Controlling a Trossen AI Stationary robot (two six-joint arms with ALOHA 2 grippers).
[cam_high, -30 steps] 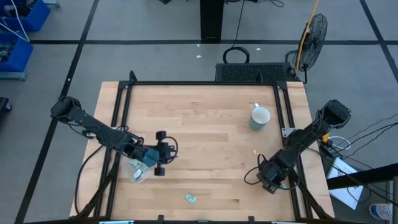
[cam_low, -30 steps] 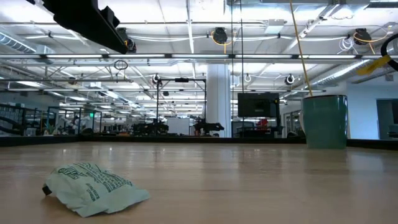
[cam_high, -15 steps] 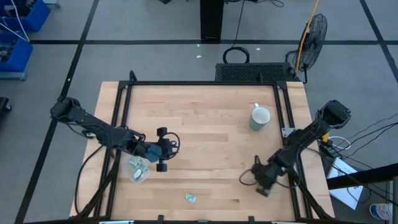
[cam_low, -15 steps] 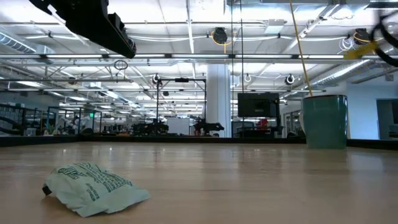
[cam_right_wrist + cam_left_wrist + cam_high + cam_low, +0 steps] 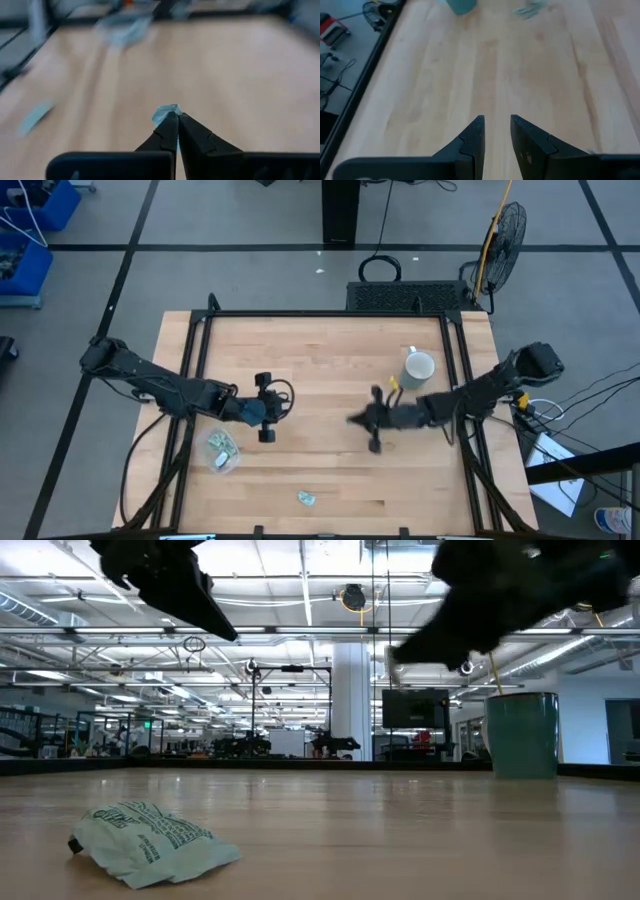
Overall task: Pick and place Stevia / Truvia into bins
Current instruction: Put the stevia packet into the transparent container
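My right gripper (image 5: pixel 352 420) is over the table's middle, right of centre, and is shut on a small pale sachet (image 5: pixel 167 111). My left gripper (image 5: pixel 272 408) hovers left of centre, up and to the right of the clear round bin (image 5: pixel 222 450). Its fingers (image 5: pixel 475 137) stand a little apart with nothing between them. The bin stands on the table near the left edge with pale green sachets inside. Another crumpled green sachet (image 5: pixel 307 498) lies flat near the front edge, also seen in the low view (image 5: pixel 150 840). My right gripper pinches the sachet between its two fingertips. Only a small pale end of the sachet (image 5: pixel 165 110) sticks out past the tips, and the fingers hide the remainder. The sachet is carried clear of the table.
A teal mug (image 5: pixel 418 368) stands at the back right of the table, also in the low view (image 5: pixel 522 735). Black frame rails (image 5: pixel 190 380) run along the table's left and right sides. Bare wood lies between the two grippers.
My right gripper has swept fast from the table's near right corner toward the far edge and the left, ending near the middle. My left gripper has drifted toward the right and the far edge, away from the bin. The bin and the loose sachet have stayed put.
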